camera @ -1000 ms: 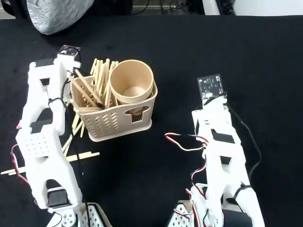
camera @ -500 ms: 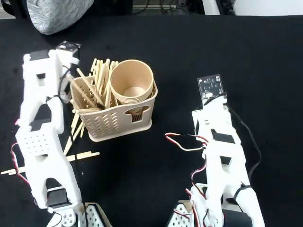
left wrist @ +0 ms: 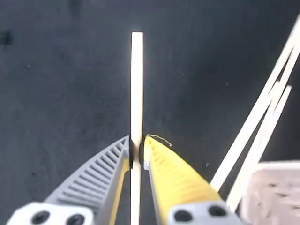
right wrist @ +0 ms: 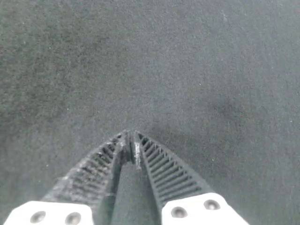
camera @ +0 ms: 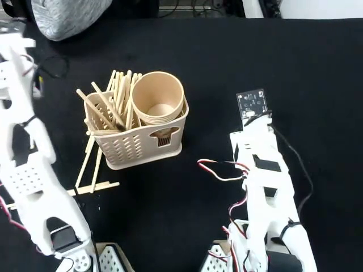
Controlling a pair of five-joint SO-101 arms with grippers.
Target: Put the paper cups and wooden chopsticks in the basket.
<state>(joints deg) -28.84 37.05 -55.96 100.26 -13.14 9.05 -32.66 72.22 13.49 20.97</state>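
As left gripper (left wrist: 137, 150) pinches it, chopstick (left wrist: 137, 84) seemingly points straight outward.

The chopstick (left wrist: 137, 84) that my left claw (left wrist: 137, 139) pinches runs out past the picture's edge. The basket (left wrist: 276, 192) beside it is blurred and cut off. At the tabletop's left edge my left arm (camera: 22, 158) hides one end of a loose chopstick (camera: 105, 185).

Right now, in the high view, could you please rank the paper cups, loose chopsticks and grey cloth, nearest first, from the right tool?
From the right tool:
1. paper cups, in the basket.
2. loose chopsticks, on the table, farther left.
3. grey cloth, far left corner.
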